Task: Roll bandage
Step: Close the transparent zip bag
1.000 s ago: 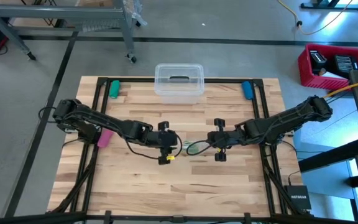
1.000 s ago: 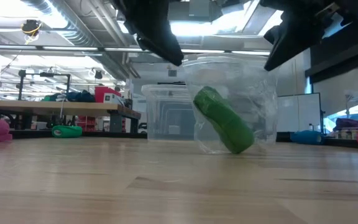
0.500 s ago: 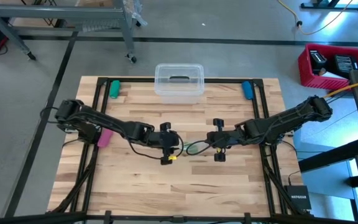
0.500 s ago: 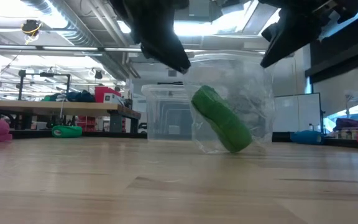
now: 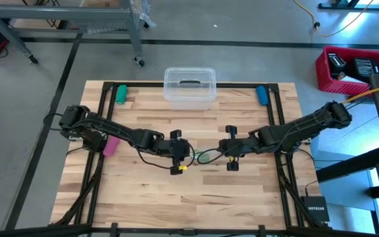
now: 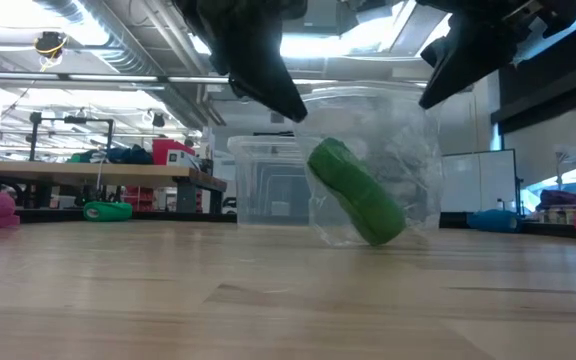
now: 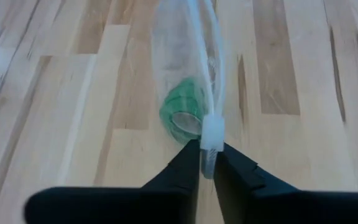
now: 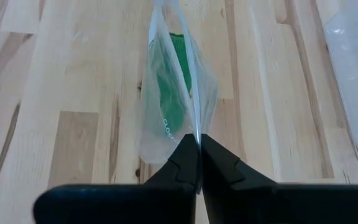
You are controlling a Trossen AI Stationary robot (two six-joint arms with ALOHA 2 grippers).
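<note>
While gripping clear bag (image 6: 373, 170) edges, left tool (image 7: 205, 163) and right tool (image 8: 198, 163) both clamping; green roll (image 6: 356, 192) sitting inside.

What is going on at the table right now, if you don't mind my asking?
Both arms hold a small clear plastic bag up at the table's middle. The left end effector and the right end effector each pinch an opposite edge. A rolled green bandage sits inside, the bag's bottom near the wood.
</note>
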